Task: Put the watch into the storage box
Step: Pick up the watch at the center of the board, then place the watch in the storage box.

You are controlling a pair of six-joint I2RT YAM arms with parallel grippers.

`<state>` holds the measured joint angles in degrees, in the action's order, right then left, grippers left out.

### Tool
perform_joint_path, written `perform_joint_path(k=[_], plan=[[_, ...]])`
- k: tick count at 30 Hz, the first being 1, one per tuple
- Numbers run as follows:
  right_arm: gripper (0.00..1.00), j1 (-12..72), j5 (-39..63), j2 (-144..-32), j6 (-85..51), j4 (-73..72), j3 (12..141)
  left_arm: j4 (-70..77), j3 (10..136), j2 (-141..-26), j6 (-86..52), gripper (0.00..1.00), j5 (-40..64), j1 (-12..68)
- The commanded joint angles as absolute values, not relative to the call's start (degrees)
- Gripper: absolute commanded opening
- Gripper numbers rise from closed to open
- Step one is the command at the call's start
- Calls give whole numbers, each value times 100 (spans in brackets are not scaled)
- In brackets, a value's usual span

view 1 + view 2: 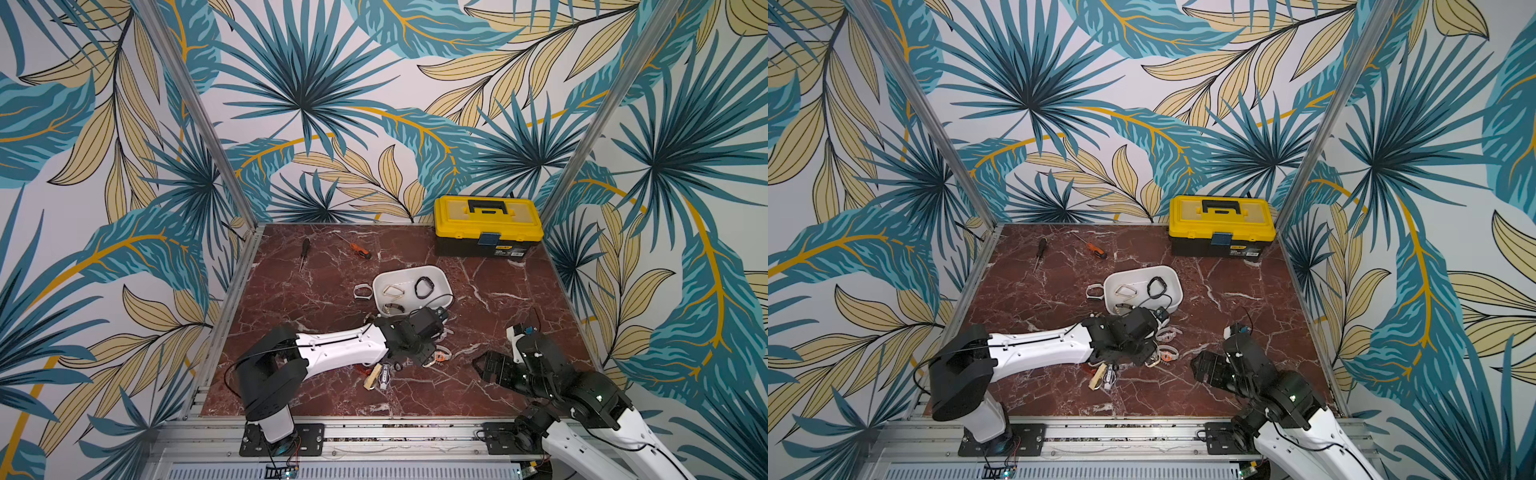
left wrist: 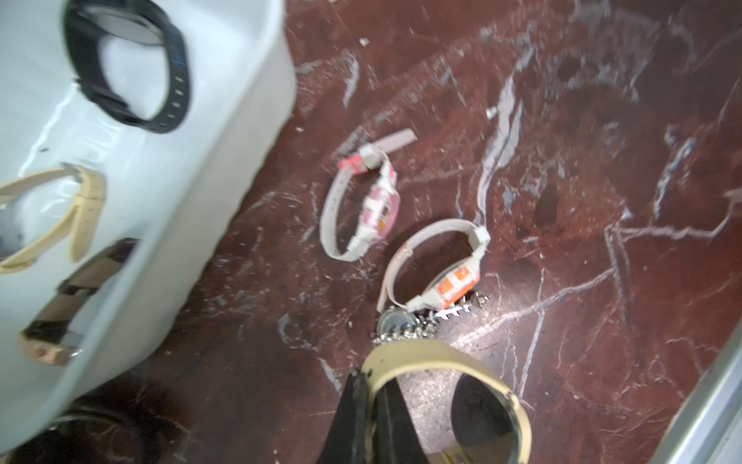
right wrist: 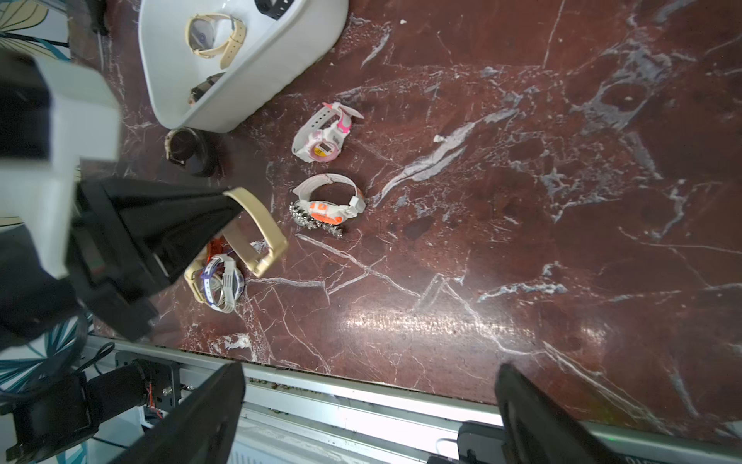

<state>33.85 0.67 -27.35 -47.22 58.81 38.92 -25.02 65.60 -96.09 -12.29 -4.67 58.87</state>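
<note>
Just short of the storage box (image 2: 225,132), over the desk (image 2: 602,321), my left pincer (image 2: 371,387) is clamped tight on the band of the beige-strapped watch (image 2: 437,355), whose dark face sits off to one side of the grip. I judge the watch light and its strap soft and smooth, so the loop may swivel or slip in so narrow a pinch. A hold nearer the case would steady it. Whether it is clear of the desk I cannot tell. My right pincer (image 3: 369,377) stands wide open and empty.

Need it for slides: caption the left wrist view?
Left gripper shut on a beige watch near the white storage box.
</note>
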Motion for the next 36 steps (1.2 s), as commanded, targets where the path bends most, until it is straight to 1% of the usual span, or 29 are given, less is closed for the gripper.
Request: perform_joint_path(k=[1,4,8,11,17,23,30,36], plan=[[100,3401,204,-2560,-4482,5595,3907,-2707,7178,-9304,-1777,5,376,5506],[100,3401,236,-2593,-4381,5448,3942,-2913,7745,-9344,-1990,5,769,5189],[100,3402,284,-2856,-4253,5299,4037,-3160,8439,-9647,-2243,5,941,4833],[100,3406,190,-3062,-4080,5108,4140,-3298,8828,-10025,-2382,5,964,4500],[100,3406,133,-3696,-3777,4709,4465,-3834,9697,-11030,-2698,5,1727,3861],[100,3401,-58,-4279,-3610,4318,4644,-3559,9904,-11695,-2973,4,1905,3780],[100,3401,114,-4938,-3454,3840,4910,-3249,9973,-12110,-3348,4,1782,3709],[100,3404,176,-5019,-3429,3735,4881,-3291,10261,-12333,-3557,4,1541,3704]])
